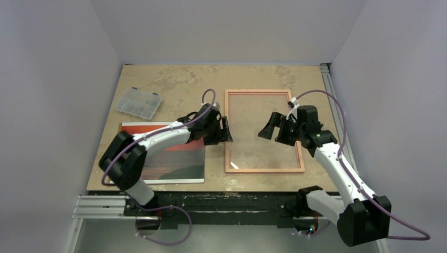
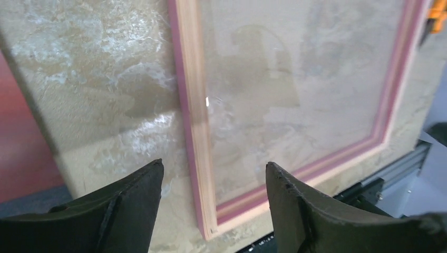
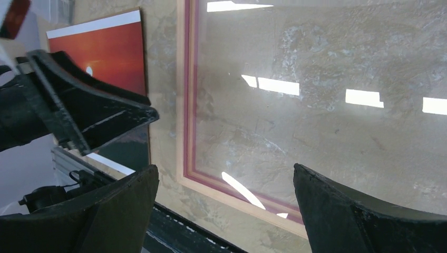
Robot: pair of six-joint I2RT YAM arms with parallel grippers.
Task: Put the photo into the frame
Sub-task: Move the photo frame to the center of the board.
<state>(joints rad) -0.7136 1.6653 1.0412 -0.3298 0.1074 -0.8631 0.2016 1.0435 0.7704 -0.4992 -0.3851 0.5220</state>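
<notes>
Red-orange sunset photo (image 1: 179, 158) with white border; pinkish light-wood frame (image 1: 227, 132); black hands.

The photo (image 1: 176, 161) lies left of the frame (image 1: 263, 169), a box (image 1: 138, 103) behind it.

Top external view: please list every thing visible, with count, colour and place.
glossy rectangular red-orange sunset photo: one, red-orange and dark, near left, beside the frame
thin pinkish light-wood picture frame: one, pinkish with clear pane, centre right
clear plastic compartment box: one, transparent, far left
tan mottled table: one, tan, under everything
left tool: one, black, open, over the frame's left rail
right tool: one, black, open, above the pane
</notes>
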